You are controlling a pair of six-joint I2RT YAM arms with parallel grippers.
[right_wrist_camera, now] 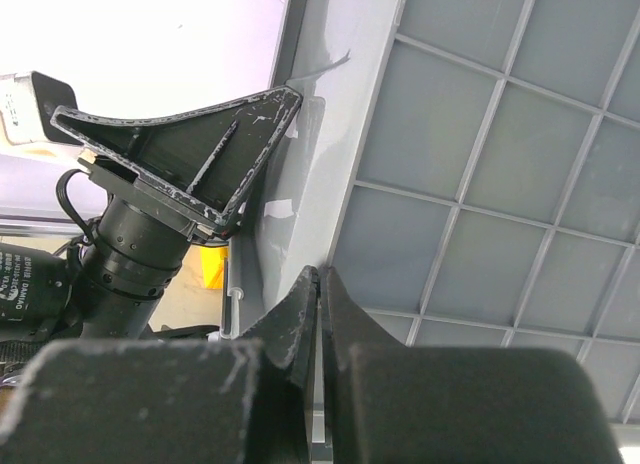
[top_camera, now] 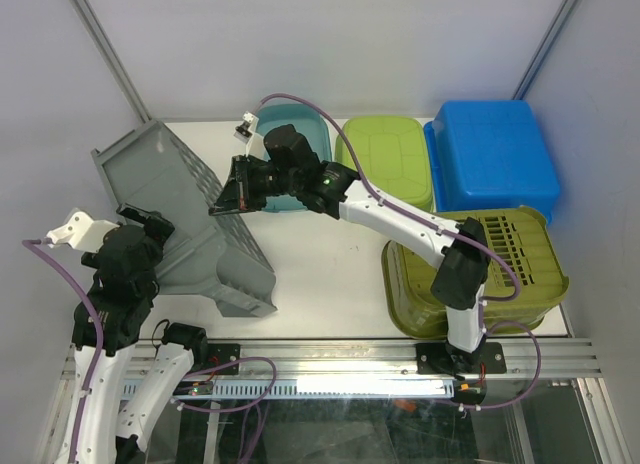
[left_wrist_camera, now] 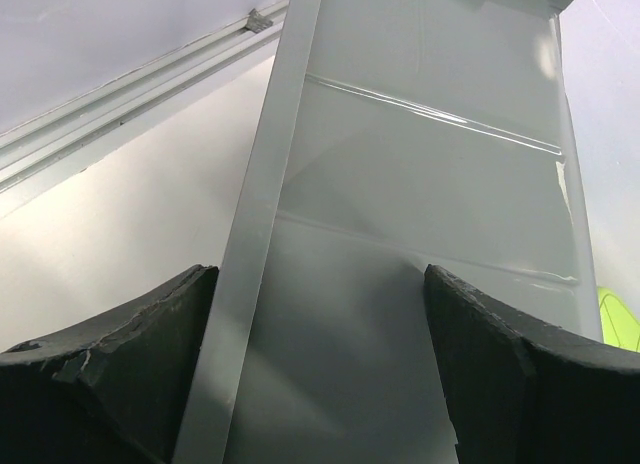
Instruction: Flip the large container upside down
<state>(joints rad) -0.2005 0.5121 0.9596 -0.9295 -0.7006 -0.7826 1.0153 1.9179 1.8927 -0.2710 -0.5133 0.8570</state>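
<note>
The large grey container [top_camera: 190, 224] stands tilted on its side at the table's left, with its gridded underside facing right. My right gripper [top_camera: 228, 197] is shut on its upper right rim. In the right wrist view the jaws [right_wrist_camera: 320, 274] pinch the thin rim beside the gridded base [right_wrist_camera: 500, 184]. My left gripper [top_camera: 160, 234] is open at the container's lower left. In the left wrist view its wide-apart fingers [left_wrist_camera: 320, 274] straddle the smooth grey wall [left_wrist_camera: 420, 184] and its edge. A left finger [right_wrist_camera: 190, 154] shows in the right wrist view.
A teal bin [top_camera: 305, 134], a light green bin [top_camera: 385, 159] and a blue bin [top_camera: 495, 159] line the back. An olive slotted basket [top_camera: 480, 269] sits at the front right, under the right arm. A metal rail [top_camera: 330, 359] runs along the near edge.
</note>
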